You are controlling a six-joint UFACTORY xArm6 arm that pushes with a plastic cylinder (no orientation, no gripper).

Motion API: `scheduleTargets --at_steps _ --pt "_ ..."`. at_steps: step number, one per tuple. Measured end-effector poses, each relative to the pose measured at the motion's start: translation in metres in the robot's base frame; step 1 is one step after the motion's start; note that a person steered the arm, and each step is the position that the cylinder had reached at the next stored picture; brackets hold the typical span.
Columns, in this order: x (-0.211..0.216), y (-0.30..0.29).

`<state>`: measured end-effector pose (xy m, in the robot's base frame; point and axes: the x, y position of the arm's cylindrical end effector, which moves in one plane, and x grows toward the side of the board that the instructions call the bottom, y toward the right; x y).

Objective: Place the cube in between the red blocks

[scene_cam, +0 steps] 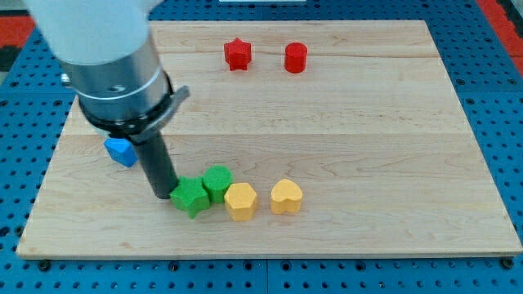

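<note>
A red star block [237, 54] and a red cylinder block [295, 58] sit side by side near the view's top, a small gap between them. A blue cube [121, 151] lies at the view's left, partly hidden behind the rod. My tip [162, 194] rests on the board just left of a green star block [190, 197], touching or nearly touching it, and below and to the right of the blue cube.
A second green block [217, 180] touches the green star's upper right. A yellow hexagon block [241, 201] and a yellow heart block [286, 197] lie to their right. The wooden board [368, 147] lies on a blue pegboard.
</note>
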<state>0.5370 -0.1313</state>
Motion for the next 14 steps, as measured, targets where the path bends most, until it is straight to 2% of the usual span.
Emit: scheduleTargets --at_steps 1,2,6,8,9,11,12,13,14 --pt "-0.017 -0.077" --pt "-0.036 -0.077" --pt "-0.048 -0.067" --pt "-0.135 0.014" --pt "-0.142 0.048" --pt "-0.121 0.016" --pt "-0.178 0.007" --pt "-0.206 0.06" --pt "-0.169 0.066"
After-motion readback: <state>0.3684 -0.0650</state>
